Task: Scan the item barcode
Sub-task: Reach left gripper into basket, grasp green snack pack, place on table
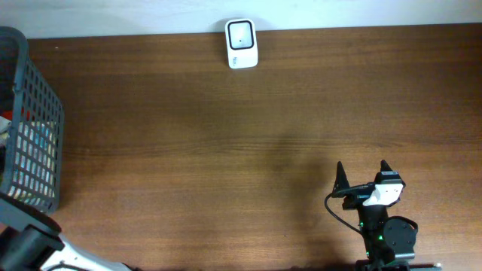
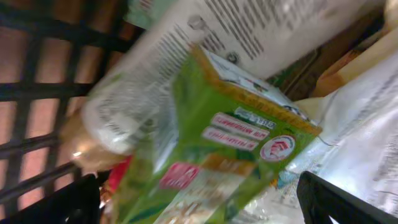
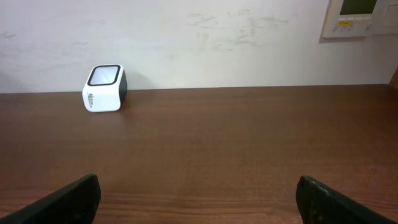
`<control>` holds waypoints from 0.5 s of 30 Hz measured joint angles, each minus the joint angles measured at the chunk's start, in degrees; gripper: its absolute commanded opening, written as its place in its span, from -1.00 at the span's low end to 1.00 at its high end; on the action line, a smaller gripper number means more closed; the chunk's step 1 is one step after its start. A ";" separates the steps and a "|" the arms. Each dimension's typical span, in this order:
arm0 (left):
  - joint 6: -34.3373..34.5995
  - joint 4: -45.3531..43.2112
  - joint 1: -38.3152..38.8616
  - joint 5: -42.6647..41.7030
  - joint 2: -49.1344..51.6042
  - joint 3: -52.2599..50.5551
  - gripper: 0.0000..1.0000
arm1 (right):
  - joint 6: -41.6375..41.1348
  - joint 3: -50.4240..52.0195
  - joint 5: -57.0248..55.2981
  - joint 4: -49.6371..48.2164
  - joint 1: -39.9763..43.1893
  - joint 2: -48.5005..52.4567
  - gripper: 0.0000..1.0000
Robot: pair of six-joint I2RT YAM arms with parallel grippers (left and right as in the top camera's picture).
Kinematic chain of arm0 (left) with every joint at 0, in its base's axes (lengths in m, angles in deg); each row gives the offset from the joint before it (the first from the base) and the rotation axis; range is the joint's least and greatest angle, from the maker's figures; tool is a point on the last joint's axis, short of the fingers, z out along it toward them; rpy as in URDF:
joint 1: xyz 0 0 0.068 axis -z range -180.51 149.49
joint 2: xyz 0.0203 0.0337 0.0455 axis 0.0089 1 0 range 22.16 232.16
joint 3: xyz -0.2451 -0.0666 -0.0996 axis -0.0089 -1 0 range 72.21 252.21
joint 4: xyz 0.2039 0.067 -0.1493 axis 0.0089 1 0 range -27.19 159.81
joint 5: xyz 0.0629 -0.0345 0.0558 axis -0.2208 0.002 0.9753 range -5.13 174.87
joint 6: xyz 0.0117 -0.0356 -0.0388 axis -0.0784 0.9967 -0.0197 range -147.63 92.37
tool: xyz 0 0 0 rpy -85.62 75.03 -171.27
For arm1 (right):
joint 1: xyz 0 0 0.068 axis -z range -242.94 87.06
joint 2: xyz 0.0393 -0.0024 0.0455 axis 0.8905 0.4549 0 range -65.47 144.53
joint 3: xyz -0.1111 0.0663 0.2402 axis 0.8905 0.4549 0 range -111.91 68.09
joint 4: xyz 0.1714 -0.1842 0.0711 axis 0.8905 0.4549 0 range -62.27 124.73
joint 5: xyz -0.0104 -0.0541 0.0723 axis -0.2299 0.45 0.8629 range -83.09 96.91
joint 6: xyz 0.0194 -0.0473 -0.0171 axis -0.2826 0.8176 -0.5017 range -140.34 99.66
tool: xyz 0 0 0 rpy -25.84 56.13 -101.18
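My left gripper [image 2: 199,208] is open down inside the dark mesh basket [image 1: 39,128]. Its black fingertips [image 2: 53,202] stand wide on either side of a green carton [image 2: 230,143], which lies tilted among other goods. The picture is blurred and no barcode shows. The white scanner [image 1: 241,44] with a dark window stands at the table's far edge, also in the right wrist view as the scanner [image 3: 104,88]. My right gripper [image 1: 362,167] is open near the front right of the table, with nothing between its fingers [image 3: 68,199].
In the basket a white packet with black print [image 2: 249,31] lies over the carton, with clear wrapped goods [image 2: 118,112] beside it and the basket's bars [image 2: 37,93] to the left. The left arm [image 1: 30,245] enters from the front left corner. A wall panel [image 3: 360,15] hangs behind the table.
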State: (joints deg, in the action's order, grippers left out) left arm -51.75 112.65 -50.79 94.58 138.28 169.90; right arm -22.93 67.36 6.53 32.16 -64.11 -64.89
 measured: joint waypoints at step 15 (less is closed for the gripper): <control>-0.90 0.42 2.67 0.74 2.69 1.38 -0.97 | 0.04 0.00 0.00 0.00 0.00 0.00 0.98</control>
State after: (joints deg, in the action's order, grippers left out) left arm -52.65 113.07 -48.13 95.33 140.96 171.28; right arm -22.88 67.36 6.53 32.16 -64.11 -64.89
